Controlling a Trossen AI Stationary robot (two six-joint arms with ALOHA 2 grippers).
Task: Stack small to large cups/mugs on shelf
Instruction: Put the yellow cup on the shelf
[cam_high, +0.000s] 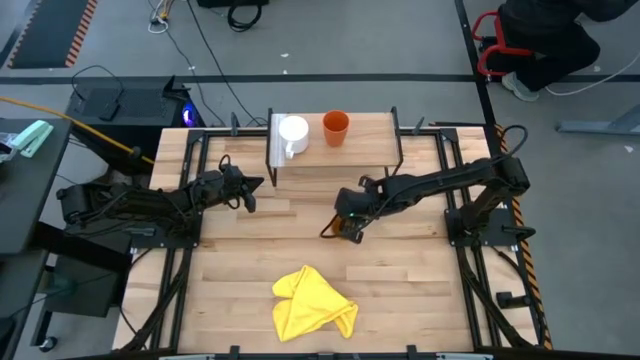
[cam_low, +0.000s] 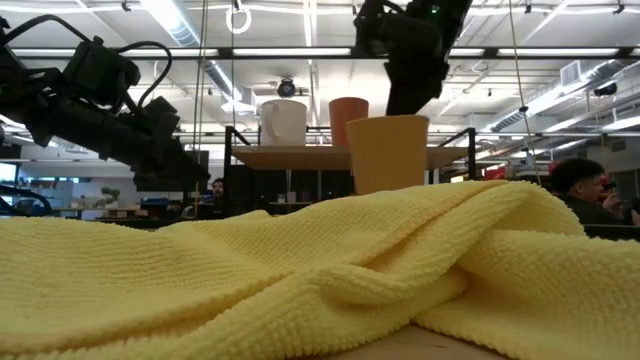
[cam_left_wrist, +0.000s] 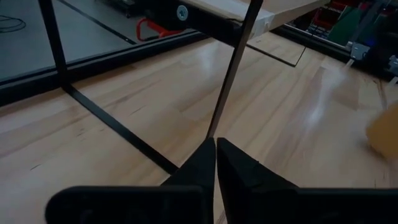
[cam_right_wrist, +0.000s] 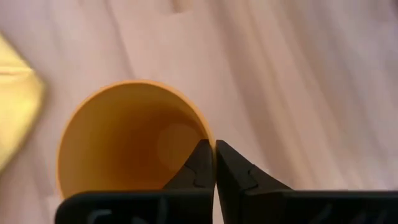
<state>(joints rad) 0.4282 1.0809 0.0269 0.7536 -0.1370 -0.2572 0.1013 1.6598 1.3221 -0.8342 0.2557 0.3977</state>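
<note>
A white mug (cam_high: 292, 135) and a red-orange cup (cam_high: 336, 127) stand side by side on the low wooden shelf (cam_high: 365, 152) at the table's far side. In front of the shelf, near the table's middle, a yellow-orange cup (cam_high: 349, 229) stands upright with my right gripper (cam_right_wrist: 215, 163) shut on it. The cup shows before the shelf in the low view (cam_low: 388, 150), where the cloth hides its base. My left gripper (cam_left_wrist: 215, 152) waits shut at the left, just short of the shelf's thin black front leg (cam_left_wrist: 231, 71), holding nothing. My right gripper pinches the yellow-orange cup's wall at the rim (cam_right_wrist: 208, 134), one finger (cam_right_wrist: 198, 167) inside the cup and the other outside. The fingers come steeply from above, slanting in from the table's right. The cup sits upright, mouth up; whether its base is on the table is hidden.
A crumpled yellow cloth (cam_high: 312, 303) lies near the table's front edge and fills the low view's foreground (cam_low: 300, 270). Bare wood shows between the held cup and the shelf. A person sits beyond the table's far right corner (cam_high: 545, 40).
</note>
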